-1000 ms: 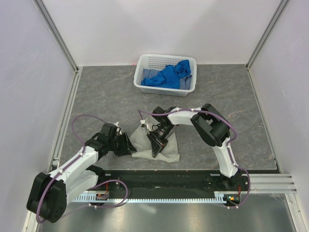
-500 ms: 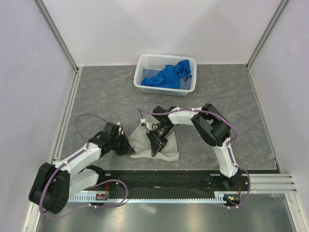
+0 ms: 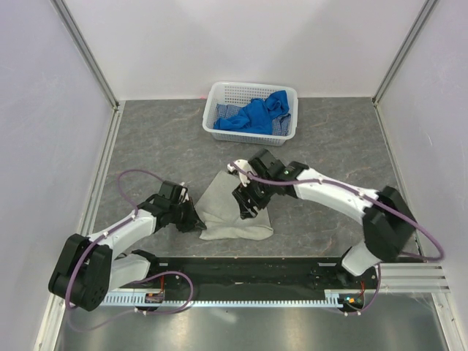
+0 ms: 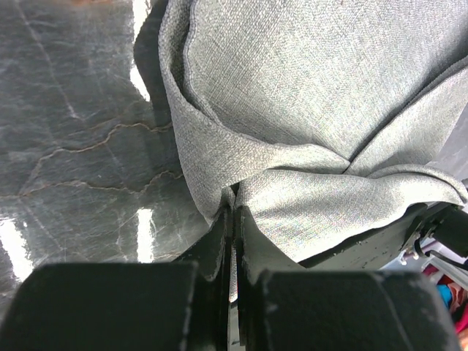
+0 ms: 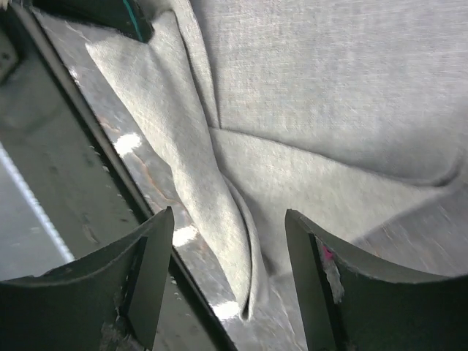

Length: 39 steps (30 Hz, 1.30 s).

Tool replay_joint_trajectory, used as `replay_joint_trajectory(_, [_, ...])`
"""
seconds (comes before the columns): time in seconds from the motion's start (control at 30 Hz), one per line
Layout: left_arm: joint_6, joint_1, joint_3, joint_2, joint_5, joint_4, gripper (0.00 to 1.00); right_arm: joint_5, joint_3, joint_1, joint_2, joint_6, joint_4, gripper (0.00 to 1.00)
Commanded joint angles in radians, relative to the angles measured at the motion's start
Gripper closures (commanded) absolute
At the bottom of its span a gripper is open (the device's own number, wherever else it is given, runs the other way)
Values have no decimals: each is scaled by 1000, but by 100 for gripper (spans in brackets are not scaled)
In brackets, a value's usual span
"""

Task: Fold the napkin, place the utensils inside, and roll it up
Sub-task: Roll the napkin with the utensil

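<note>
The grey-beige napkin lies folded and rumpled on the table near the front edge. My left gripper is shut on the napkin's left front corner; the left wrist view shows the cloth pinched between the closed fingers. My right gripper is open and empty just above the napkin's middle; the right wrist view shows a fold of cloth between the spread fingers. No fork shows in any view.
A white basket holding bright blue cloths stands at the back of the table. A black rail runs along the front edge just below the napkin. Walls close in left and right.
My right arm has swung its elbow out to the right and the gripper has lifted off the napkin's centre. The left gripper has stayed on the corner. The napkin lies flatter.
</note>
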State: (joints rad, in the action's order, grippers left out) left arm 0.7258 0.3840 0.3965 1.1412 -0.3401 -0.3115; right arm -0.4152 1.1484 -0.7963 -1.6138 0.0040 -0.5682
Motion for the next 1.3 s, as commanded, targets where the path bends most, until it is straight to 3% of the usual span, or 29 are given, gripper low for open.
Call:
replay_joint_trajectory(0.0, [-62,-10,27,29,-7,-11,98,280,-136,-107,138,-33,31,29])
replay_joint_trajectory(0.17, [-65,-13,28,37,-11,-11,98,311,-208,-190,204,-4,48,29])
replay_joint_trajectory(0.43, [-68,-14,27,40,-14,-11,98,351,-223,-195,144,41,50,31])
replay_joint_trajectory(0.67, [-71,-13,28,40,-14,-12,98,288,-219,-195,80,14,71,34])
replay_joint_trajectory(0.73, [-71,-14,28,40,-13,-11,98,283,-217,-195,68,14,74,37])
replay_joint_trajectory(0.87, [-72,-14,30,38,-11,-12,98,296,-200,-192,13,33,62,53])
replay_joint_trajectory(1.07, [-74,-13,31,43,-8,-14,98,202,-184,-114,-52,21,42,62])
replay_joint_trajectory(1.2, [-77,-13,38,49,-5,-18,98,150,-159,-69,-95,7,19,62])
replay_joint_trajectory(1.27, [-80,-14,41,52,-7,-21,98,148,-141,-69,-80,-42,7,56])
